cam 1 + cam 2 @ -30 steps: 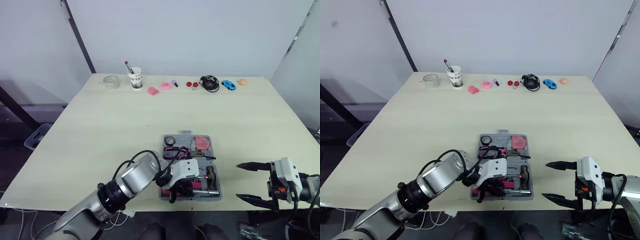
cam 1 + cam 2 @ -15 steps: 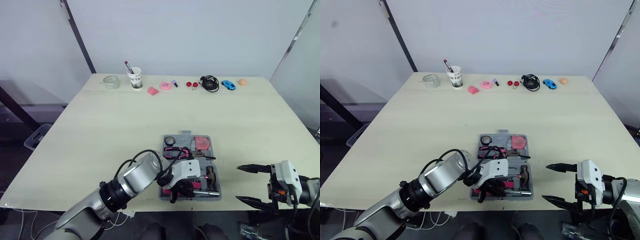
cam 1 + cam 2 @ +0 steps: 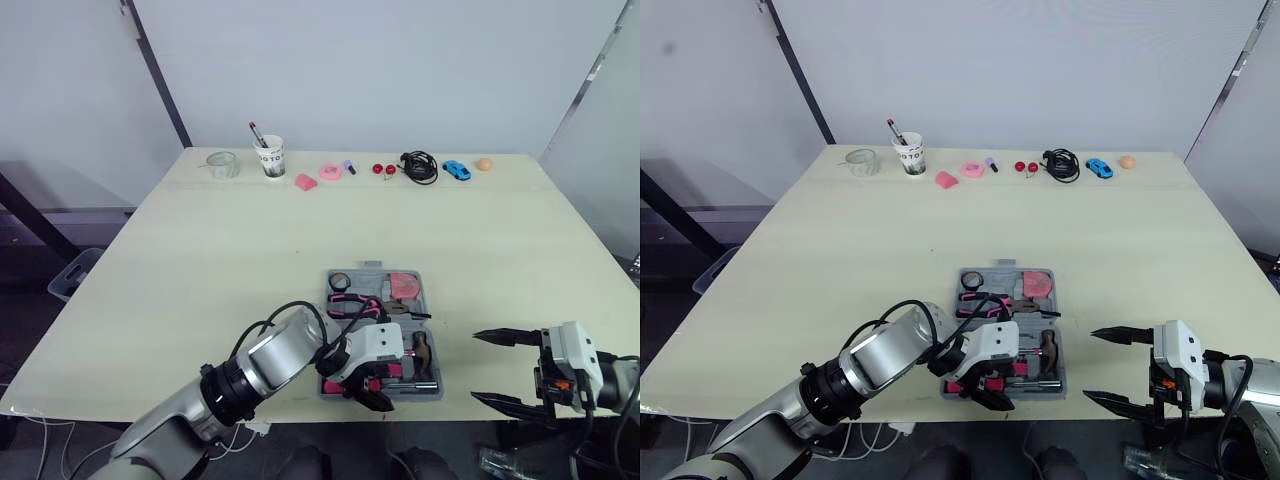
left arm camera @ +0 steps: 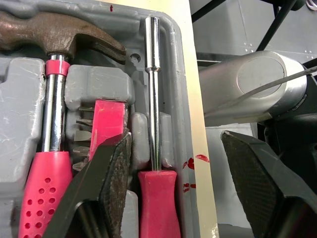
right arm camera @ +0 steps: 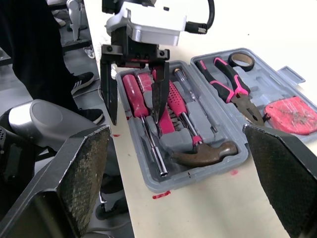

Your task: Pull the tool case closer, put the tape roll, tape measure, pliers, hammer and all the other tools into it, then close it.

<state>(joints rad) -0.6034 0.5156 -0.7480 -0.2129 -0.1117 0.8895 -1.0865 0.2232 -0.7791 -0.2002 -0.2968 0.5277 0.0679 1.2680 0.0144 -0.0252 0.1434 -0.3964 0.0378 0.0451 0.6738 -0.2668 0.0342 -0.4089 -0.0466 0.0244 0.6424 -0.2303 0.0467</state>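
Since the frame a second back, the left gripper (image 5: 134,120) has been slid a bit toward the robot's right along the near edge of the open grey plastic tool case (image 5: 198,172), while the case itself looks to have been left where it was, close to the front edge of the pale wooden table (image 3: 200,260). Its two black fingers are held apart: one is parked inside the case by the pink-handled screwdriver with the steel shaft (image 4: 154,89), the other hangs outside the near wall, past the table edge, so nothing is being gripped yet. The right gripper (image 3: 482,366) is kept spread wide and empty, off the table's near right side, well apart from the case. Inside, the brown-headed hammer with the pink grip (image 4: 54,29), the pink-handled pliers (image 5: 233,91), the black tape roll (image 5: 242,59) and the pink tape measure (image 5: 292,114) can all be seen seated in their slots. So packing looks pretty much done, and the shift is probably best read as lining up on that near wall or the screwdriver; closing is what's left, and the lid half lies open flat on the far side
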